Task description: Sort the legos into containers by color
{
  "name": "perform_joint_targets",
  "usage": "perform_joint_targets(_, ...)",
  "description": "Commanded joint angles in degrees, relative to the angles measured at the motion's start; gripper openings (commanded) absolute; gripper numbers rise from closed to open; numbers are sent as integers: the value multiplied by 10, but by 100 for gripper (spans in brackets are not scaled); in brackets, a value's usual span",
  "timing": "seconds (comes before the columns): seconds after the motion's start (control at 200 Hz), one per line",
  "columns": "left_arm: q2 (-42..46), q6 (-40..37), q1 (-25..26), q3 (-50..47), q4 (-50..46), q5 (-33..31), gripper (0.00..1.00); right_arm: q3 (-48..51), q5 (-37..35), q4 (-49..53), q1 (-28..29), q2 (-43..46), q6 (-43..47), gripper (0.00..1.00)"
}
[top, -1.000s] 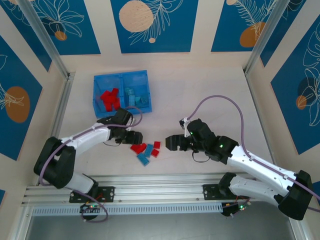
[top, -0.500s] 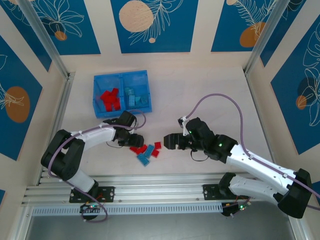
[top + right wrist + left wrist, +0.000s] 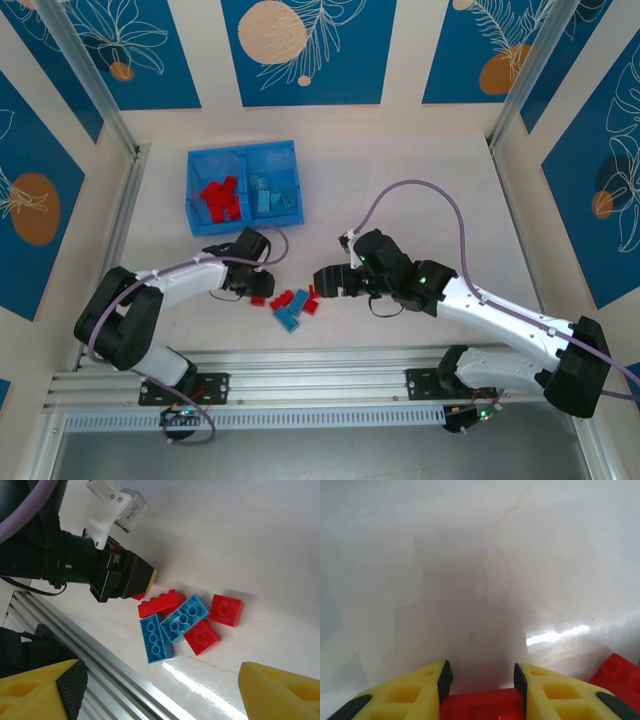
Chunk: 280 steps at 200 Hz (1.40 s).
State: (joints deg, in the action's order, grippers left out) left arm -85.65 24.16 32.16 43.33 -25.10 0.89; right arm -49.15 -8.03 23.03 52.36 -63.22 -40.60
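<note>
Tray (image 3: 243,146): blue, on the far left part of the table (image 3: 430,190), just behind the left gripper and well apart from the right one. A middle wall splits it into two compartments.
Left compartment: sorted red bricks (image 3: 218,197) lie here, so this side is for red.
Right compartment: sorted light blue bricks (image 3: 272,196) lie here, so this side is for blue.
Left gripper (image 3: 257,288): low over the table, at the left edge of the loose pile, between the tray and the pile. It comes from almost straight above, probably because the outermost brick there has free room around it.
Left fingers (image 3: 410,697): yellow with black pads. They are closed to a narrow gap and press on both sides of one red brick (image 3: 480,705), gripping it by its flat sides so it cannot turn. I cannot tell from this low view if the brick is lifted or sits on the table.
Neighbour brick (image 3: 617,672): red, just beside the held one, not touched by the pads.
Loose pile (image 3: 296,303): near the front edge, between the two grippers. The right wrist view shows three red and two blue bricks close together, most of them touching.
Right gripper (image 3: 322,283): near the right side of the pile and pointing at it.
Right fingers (image 3: 35,692): wide apart with nothing between them. I think it waits open to take a brick once the other arm leaves.
Step in hand: the red brick should go to the left compartment.
</note>
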Motion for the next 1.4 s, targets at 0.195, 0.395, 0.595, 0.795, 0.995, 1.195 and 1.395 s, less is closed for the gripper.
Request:
perform_joint_targets(0.195,163,4,0,53,-56,-171,28,-55,11,4,29,-28,32,81)
perform_joint_targets(0.395,154,-64,-77,157,-6,-249,28,-53,2,1,32,-24,27,81)
perform_joint_targets(0.595,14,-68,-193,262,78,-241,26,-40,-1,-2,35,-11,18,81)
perform_joint_targets(0.795,-156,-35,-246,402,97,-191,27,-49,-12,26,41,7,25,81)
perform_joint_targets(0.995,-253,0,-274,504,73,-136,58,-27,-32,37,47,49,11,82)
perform_joint_targets(1.195,-180,34,-274,475,79,-86,64,-16,-47,43,46,56,4,82)
perform_joint_targets(1.395,51,32,-214,302,103,2,64,-38,-76,40,50,-10,-1,82)
